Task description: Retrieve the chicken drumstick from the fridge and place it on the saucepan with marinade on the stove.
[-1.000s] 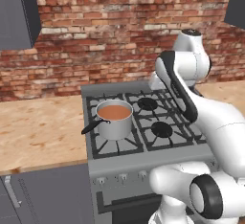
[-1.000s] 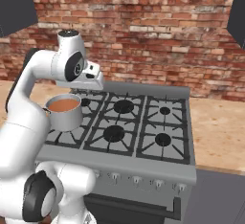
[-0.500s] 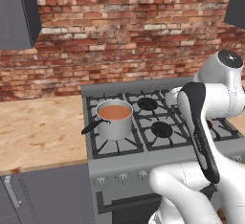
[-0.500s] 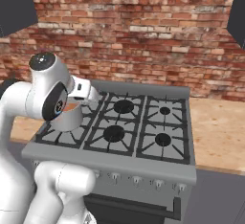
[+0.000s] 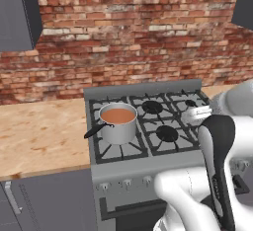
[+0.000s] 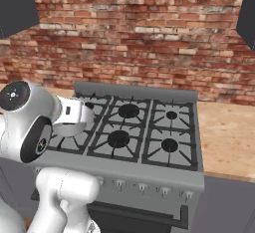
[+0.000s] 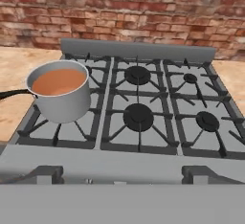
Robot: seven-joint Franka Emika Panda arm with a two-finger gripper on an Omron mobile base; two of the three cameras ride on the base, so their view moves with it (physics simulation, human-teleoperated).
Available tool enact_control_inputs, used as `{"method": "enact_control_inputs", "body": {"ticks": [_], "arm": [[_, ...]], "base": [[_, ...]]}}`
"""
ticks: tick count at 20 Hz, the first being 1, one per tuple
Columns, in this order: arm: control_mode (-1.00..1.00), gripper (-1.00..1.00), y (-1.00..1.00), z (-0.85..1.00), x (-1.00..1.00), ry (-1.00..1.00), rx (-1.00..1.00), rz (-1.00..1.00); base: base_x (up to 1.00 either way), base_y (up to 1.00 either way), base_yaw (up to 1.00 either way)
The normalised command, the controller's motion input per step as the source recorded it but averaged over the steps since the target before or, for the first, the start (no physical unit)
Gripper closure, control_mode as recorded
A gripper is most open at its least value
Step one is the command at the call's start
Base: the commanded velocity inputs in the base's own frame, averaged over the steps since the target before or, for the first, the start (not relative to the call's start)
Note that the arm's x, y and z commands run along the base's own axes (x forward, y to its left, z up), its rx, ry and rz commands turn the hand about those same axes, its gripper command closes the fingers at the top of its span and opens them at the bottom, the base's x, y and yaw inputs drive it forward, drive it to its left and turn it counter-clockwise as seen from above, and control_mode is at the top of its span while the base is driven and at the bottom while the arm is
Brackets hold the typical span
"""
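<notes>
The steel saucepan with its long black handle stands on the front left burner of the grey stove. Smooth orange-brown marinade fills it. The hand view faces the stove from the front, with the saucepan at the left and the marinade showing an unbroken surface. My gripper is open, its fingertips spread wide at the bottom with nothing between them. It sits in front of the stove's front edge, apart from the saucepan. The chicken drumstick is hidden or out of view, and the fridge is out of view.
Wooden counters flank the stove on both sides, and a brick wall rises behind. Dark cabinets hang at the upper corners. My white arm covers the stove's front left corner in the right base view. Knobs line the stove front.
My arm has swung down and back from above the stove toward its front edge. The gripper has gone from nearly shut to wide open. The saucepan has not moved.
</notes>
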Motion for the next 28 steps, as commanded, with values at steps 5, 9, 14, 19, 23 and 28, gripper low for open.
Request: {"method": "enact_control_inputs", "body": {"ticks": [5, 9, 14, 19, 23, 28], "arm": [[1.00, -1.00, 0.00, 0.00, -0.18, -0.06, 0.00, 0.00], [1.00, -1.00, 0.00, 0.00, 0.00, 0.00, 0.00, 0.00], [1.00, -1.00, 0.00, 0.00, 0.00, 0.00, 0.00, 0.00], [1.00, -1.00, 0.00, 0.00, 0.00, 0.00, 0.00, 0.00], [1.00, -1.00, 0.00, 0.00, 0.00, 0.00, 0.00, 0.00], [1.00, -1.00, 0.00, 0.00, 0.00, 0.00, 0.00, 0.00]], "base": [[-0.28, 0.00, 0.00], [-0.85, -0.08, -0.05], [-0.40, -0.05, -0.20], [-0.01, -0.39, -0.69], [0.00, -0.23, -0.85], [0.01, -0.32, -0.75]]}}
